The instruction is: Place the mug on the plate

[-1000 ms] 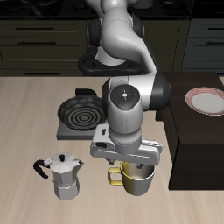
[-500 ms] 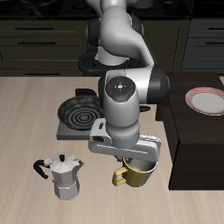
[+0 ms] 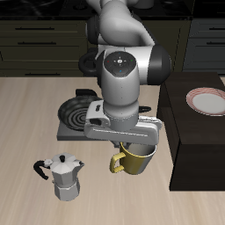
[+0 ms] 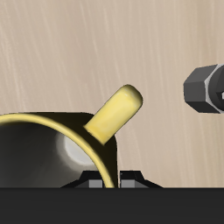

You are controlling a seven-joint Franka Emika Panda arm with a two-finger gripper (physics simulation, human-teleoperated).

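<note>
The olive-yellow mug [image 3: 137, 160] hangs under my gripper [image 3: 139, 146], lifted off the table near its front edge, handle pointing toward the moka pot. The gripper is shut on the mug's rim. In the wrist view the mug [image 4: 44, 144] fills the lower left of the frame close up, its squared handle [image 4: 118, 114] sticks out and the pale inside shows; the fingers [image 4: 87, 181] sit on the rim. The white plate [image 3: 209, 102] with a pink-red ring lies on a dark raised surface, farther back and to the side of the mug.
A silver moka pot [image 3: 64, 176] with black handle stands beside the mug near the front edge; it also shows in the wrist view [image 4: 208, 87]. A black frying pan [image 3: 79, 112] with spiral pattern sits on a dark stand behind it.
The gripper has risen with the mug in it; the mug has come up off the table and shifted slightly back. Nothing else moved.
</note>
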